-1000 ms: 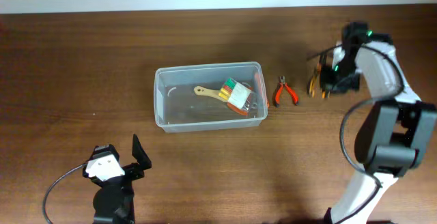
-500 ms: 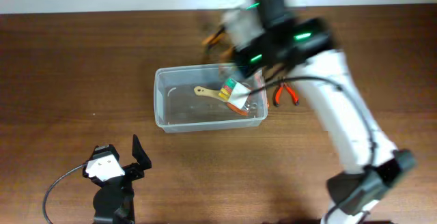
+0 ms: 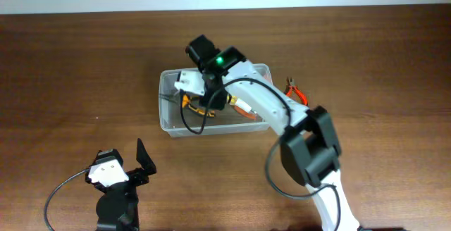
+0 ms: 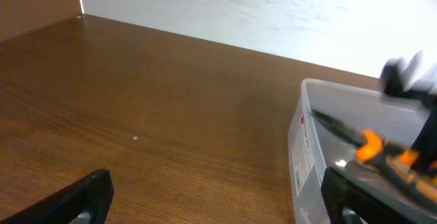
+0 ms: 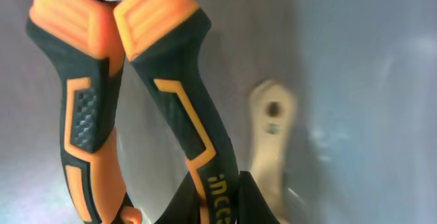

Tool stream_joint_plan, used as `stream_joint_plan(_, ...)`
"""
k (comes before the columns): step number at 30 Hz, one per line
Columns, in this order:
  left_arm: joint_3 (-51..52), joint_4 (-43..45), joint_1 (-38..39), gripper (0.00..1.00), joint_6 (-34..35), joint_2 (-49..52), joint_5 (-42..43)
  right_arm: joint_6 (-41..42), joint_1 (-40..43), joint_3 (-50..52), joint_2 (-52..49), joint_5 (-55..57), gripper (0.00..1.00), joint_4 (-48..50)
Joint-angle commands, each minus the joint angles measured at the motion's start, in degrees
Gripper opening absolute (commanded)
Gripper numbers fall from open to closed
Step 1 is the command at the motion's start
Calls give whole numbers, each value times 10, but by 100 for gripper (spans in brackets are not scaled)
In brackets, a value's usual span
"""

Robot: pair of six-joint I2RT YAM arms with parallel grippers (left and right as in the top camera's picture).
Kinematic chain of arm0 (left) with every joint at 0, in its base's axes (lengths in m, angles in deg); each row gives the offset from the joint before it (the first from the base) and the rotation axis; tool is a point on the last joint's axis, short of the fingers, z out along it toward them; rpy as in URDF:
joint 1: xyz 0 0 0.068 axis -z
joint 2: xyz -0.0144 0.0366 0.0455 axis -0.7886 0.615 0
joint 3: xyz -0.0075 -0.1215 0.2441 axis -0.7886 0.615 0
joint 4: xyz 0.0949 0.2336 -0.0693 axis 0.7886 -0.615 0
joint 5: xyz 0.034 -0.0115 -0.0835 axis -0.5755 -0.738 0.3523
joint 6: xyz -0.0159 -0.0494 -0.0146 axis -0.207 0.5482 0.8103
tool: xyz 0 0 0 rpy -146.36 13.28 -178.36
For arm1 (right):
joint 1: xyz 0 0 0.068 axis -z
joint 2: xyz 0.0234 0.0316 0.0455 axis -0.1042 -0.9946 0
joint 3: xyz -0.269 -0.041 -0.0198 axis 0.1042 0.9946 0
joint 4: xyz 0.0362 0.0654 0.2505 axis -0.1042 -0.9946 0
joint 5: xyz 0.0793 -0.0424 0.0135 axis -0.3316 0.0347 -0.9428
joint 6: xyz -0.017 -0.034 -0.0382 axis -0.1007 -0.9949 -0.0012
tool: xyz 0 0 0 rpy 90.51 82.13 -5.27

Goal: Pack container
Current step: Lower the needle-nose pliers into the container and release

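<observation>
The clear plastic container [image 3: 166, 115] stands mid-table and also shows in the left wrist view [image 4: 304, 157]. My right gripper [image 3: 204, 94] reaches down into its left half, shut on one handle of the orange-and-black pliers [image 3: 194, 105]. In the right wrist view the fingers [image 5: 218, 198] clamp the dark handle of the pliers [image 5: 167, 101] over the tub floor, next to a wooden brush handle [image 5: 270, 132]. The pliers show in the left wrist view [image 4: 374, 146] at about rim height. My left gripper [image 3: 132, 164] is open and empty near the front left, apart from the tub.
A brush [image 3: 244, 109] lies in the container's right half, mostly hidden by the right arm. Small red-handled pliers [image 3: 297, 91] lie on the table just right of the tub. The table's back edge meets a white wall [image 4: 273, 12].
The right arm swung from the far right of the table, over the tub's back edge, down into the tub's left half, carrying the orange-and-black pliers. The left arm has not moved.
</observation>
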Motion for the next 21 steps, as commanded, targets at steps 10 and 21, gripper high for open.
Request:
stream_joint_plan(10,2,0,2,99,-5,-3,-2,89,0,-23,-12,64,99,-48)
stream_joint_plan(21,2,0,2,99,-5,-3,-2,272,64,-234,155,80,99,-156)
